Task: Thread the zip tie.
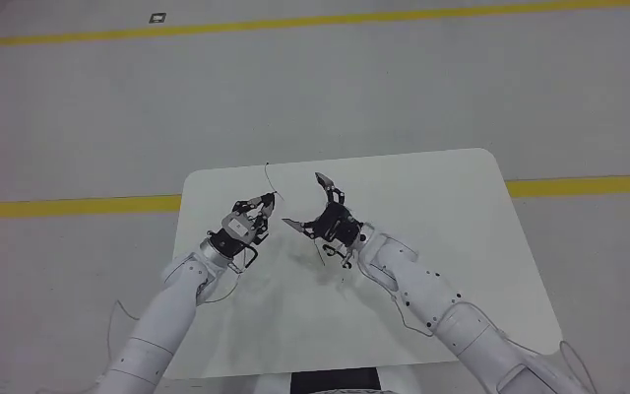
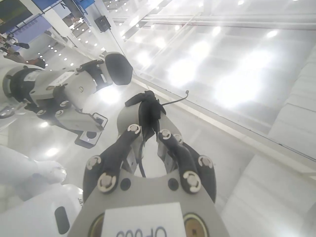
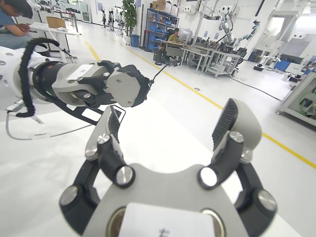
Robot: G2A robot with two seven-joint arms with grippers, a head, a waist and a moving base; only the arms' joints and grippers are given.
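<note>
Your left jaws are pressed together on the zip tie (image 2: pixel 176 100), while your right jaws stand wide apart with nothing between them, their ribbed dark pads (image 3: pixel 223 122) facing each other. Nearest the left wrist camera you have a white label (image 2: pixel 143 219) on the grey housing, its print cut off by the frame edge. The right wrist carries a second label (image 3: pixel 163 220), cropped the same way. From that side you also get a third label (image 3: pixel 81 71) on the left housing, too small to read. The zip tie is a thin dark strand. Its tail runs back between the left fingers toward the housing, and its free length sticks out past the tips, bends gently and ends in a small blocky tip. The left fingertips (image 2: pixel 148 110) look dark and ragged where they pinch it. The right wrist view shows you that strand raised in the air. The top view gives you the layout: left arm (image 1: pixel 187 286) and right arm (image 1: pixel 423 286) meet over the white tabletop (image 1: pixel 443 197). There the strand curves from the left jaws toward the far edge, and the right jaws sit just beside it without touching. Beyond lie grey floor with a yellow line (image 1: pixel 295 22), then, in the right wrist view, blue shelving (image 3: pixel 160 23) and a potted plant (image 3: pixel 129 8).
</note>
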